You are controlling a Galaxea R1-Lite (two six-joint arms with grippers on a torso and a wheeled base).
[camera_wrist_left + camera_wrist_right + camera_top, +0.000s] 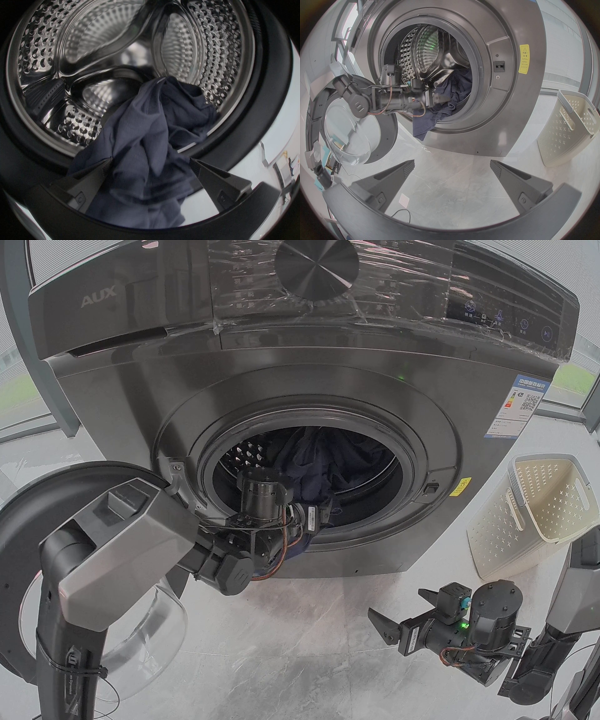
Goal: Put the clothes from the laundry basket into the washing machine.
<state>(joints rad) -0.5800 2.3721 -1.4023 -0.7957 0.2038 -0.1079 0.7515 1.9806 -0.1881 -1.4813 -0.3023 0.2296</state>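
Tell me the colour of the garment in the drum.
The garment is dark navy; clearest in the left wrist view.

Light: bright, even daylight from a window (578, 374) at the right edge of the head view.
Glare: streaks on the plastic film (400, 277) across the washing machine (125, 396) top, and glints on the steel drum (93, 47).
Shadow: the drum's depths are dim.
Distortion: fisheye bending throughout, with dark corners in the wrist views.

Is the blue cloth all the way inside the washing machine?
No, part of the dark blue cloth hangs out over the front rim of the washing machine toward the floor.
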